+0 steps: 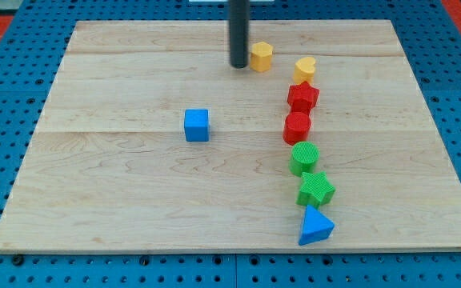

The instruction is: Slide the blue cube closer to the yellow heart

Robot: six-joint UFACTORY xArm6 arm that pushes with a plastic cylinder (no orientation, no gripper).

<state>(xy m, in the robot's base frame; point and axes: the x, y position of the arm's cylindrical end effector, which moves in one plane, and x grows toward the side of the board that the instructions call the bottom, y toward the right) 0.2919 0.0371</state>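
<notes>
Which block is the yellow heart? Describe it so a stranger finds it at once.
On the pale wooden board, a curving column of blocks runs down the view's right half. The yellow heart-shaped block caps that column, just above the red star-shaped block. The yellow hexagonal block to its left, beside my tip, is flat-sided; the heart has rounded lobes.

Blue cube [197, 126] sat flat mid-worktop, well apart from yellow heart [305, 68] at view's top right.

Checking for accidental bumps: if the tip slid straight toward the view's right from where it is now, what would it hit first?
Most likely the yellow hexagonal block, which sits just right of my tip, nearly touching. The yellow heart lies farther along, slightly lower.
</notes>
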